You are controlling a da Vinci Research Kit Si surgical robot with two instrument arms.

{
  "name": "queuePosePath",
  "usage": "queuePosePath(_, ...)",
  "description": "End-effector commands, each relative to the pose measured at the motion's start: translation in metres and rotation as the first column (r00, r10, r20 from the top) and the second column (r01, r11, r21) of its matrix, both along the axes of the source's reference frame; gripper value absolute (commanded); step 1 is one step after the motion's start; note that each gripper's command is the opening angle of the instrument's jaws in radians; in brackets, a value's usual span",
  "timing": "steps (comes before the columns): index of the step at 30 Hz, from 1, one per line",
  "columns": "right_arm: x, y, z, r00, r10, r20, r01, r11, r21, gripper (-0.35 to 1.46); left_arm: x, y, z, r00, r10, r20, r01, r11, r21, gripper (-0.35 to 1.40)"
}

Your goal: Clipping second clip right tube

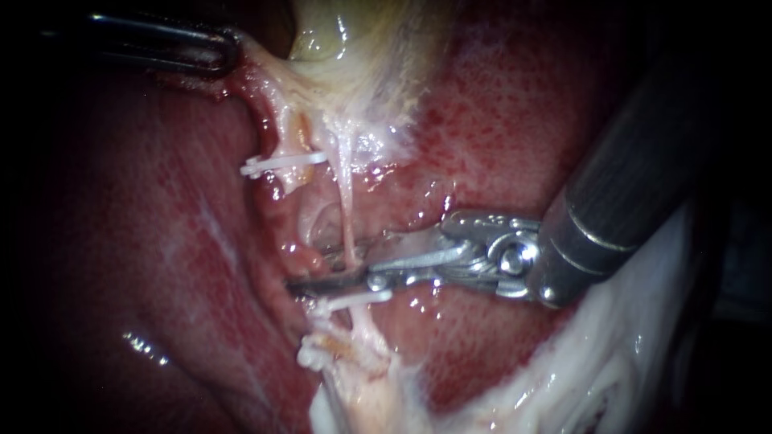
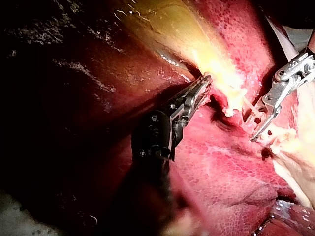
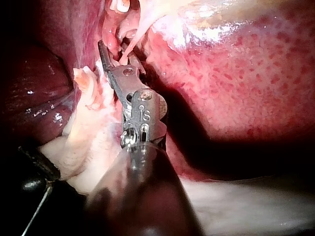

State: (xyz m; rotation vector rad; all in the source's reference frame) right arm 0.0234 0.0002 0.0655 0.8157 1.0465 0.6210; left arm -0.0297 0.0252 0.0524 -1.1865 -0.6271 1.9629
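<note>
Left tool (image 1: 223, 53) (image 2: 204, 84): jaws clamped on the pale edge of the gallbladder (image 1: 322, 36) at its narrow end, tissue drawn taut toward the tool.

Right tool (image 1: 328, 269) (image 2: 252, 126) (image 3: 114, 53): jaws part open with a narrow gap, straddling the right tube (image 1: 346, 213). The tube runs between them and is not visibly pinched. Can't tell if a clip sits inside the jaws.

Right tube: thin pale strand, stretched from the gallbladder's narrow end across a hollow in the liver (image 1: 498, 120) into the white stump (image 1: 354, 354) at the liver's lower edge. The low clip (image 1: 358, 299), white, sits across it just past the jaws on the stump side, nearly touching the lower jaw.

Left tube (image 1: 287, 137): just beside the right one, thicker, orange-tinged. It carries the high clip (image 1: 283, 163), also white, nearer the gallbladder.

Surface: liver is wet and glossy, red with fine darker mottling on the right tool's side. It is smoother and darker under the left tool's shaft. Gallbladder is yellow-green and slick. A ragged white sheet (image 1: 619, 345) lies over the liver's edge under the right tool's shaft.

Room: dark beyond the tissue. The right wrist view shows a black cable-like thing (image 3: 37, 174) beside the white sheet; can't identify it.
</note>
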Motion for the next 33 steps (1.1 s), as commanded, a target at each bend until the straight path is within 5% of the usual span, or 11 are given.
queuePosePath(1, 0.0, 0.0, -0.0001, 1.0, 0.0, 0.0, 0.0, 1.0, 0.0, 0.11, 0.0, 0.0, 0.0, 1.0, 0.0, 0.0, 0.0, 1.0, 0.0, -0.35)
queuePosePath(6, -0.0001, 0.0004, -0.0003, 0.9999, 0.0, -0.013, 0.0, 1.0, -0.006, 0.44, 0.0, 0.0, 0.0, 1.0, 0.0, 0.0, 0.0, 1.0, 0.0, -0.35)
queuePosePath(10, -0.0006, 0.0005, -0.0006, 0.9987, 0.017, -0.048, -0.018, 1.0, -0.007, 0.49, 0.0001, 0.0, 0.0, 1.0, 0.0, 0.0, 0.0, 1.0, 0.0, -0.35)
queuePosePath(17, -0.0021, 0.0011, -0.0016, 0.9929, -0.005, -0.119, 0.006, 1.0, 0.007, 0.49, 0.0001, 0.0, 0.0, 1.0, 0.0, 0.0, 0.0, 1.0, 0.0, -0.35)
queuePosePath(33, -0.0037, 0.0016, -0.0024, 0.9514, -0.077, -0.298, 0.112, 0.989, 0.102, 0.48, 0.0001, 0.0, 0.0, 1.0, 0.001, 0.0, -0.001, 1.0, 0.0, -0.35)
